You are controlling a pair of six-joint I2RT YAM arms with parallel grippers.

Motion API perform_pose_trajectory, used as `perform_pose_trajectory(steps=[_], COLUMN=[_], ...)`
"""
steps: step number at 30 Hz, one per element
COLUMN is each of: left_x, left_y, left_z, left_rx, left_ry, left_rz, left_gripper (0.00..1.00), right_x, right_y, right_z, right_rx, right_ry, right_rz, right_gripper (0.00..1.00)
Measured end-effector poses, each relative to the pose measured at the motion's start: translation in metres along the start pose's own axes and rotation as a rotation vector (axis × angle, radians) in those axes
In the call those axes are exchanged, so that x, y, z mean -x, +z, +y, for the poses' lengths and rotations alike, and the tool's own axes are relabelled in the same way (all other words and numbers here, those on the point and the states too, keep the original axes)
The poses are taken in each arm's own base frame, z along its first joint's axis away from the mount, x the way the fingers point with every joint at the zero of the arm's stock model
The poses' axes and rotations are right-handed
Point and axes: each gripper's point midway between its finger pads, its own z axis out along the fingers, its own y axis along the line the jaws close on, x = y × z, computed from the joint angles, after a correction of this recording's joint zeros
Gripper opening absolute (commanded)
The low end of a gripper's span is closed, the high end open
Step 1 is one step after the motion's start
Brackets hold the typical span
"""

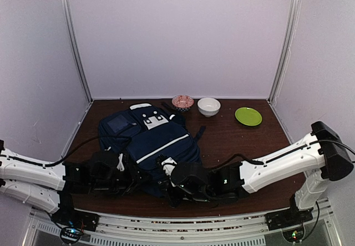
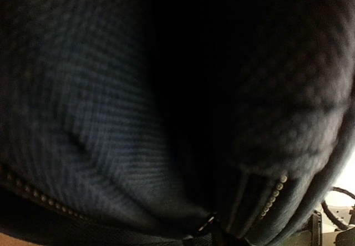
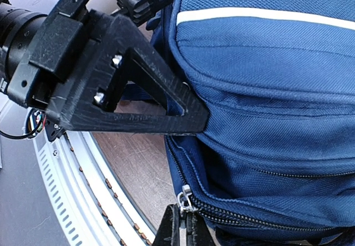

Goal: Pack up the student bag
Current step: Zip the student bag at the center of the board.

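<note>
The student bag (image 1: 150,137) lies flat on the brown table, navy with white stripes and a white patch. My left gripper (image 1: 130,172) is at its near left corner. In the right wrist view its black finger (image 3: 133,96) presses into a crease of the bag (image 3: 266,90), with the other finger on top. The left wrist view is filled by dark bag fabric (image 2: 111,118). My right gripper (image 1: 166,171) is at the bag's near edge. It (image 3: 186,232) is shut on the silver zipper pull (image 3: 184,199) at the end of the zip.
A pink patterned bowl (image 1: 182,101), a white bowl (image 1: 208,106) and a green plate (image 1: 248,116) stand along the back of the table. A dark strap (image 1: 198,133) trails right of the bag. The white front rail (image 3: 83,185) lies just on the near side of my right gripper.
</note>
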Motion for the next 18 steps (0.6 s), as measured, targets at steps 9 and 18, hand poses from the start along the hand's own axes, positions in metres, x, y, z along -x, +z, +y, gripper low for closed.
perform_pose_trajectory(steps=[9,18], left_x=[0.005,0.021], left_y=[-0.012,-0.061], left_z=[-0.002,0.017], left_rx=[-0.034,-0.079], left_ry=[-0.015,-0.031], left_rz=[-0.027,-0.111], left_gripper=[0.0,0.0], right_x=[0.002,-0.007], right_y=[-0.002,-0.029], right_z=[-0.002,-0.025], right_rx=[-0.02,-0.049], right_ry=[-0.005,0.048], right_rz=[-0.016,-0.047], right_gripper=[0.0,0.0])
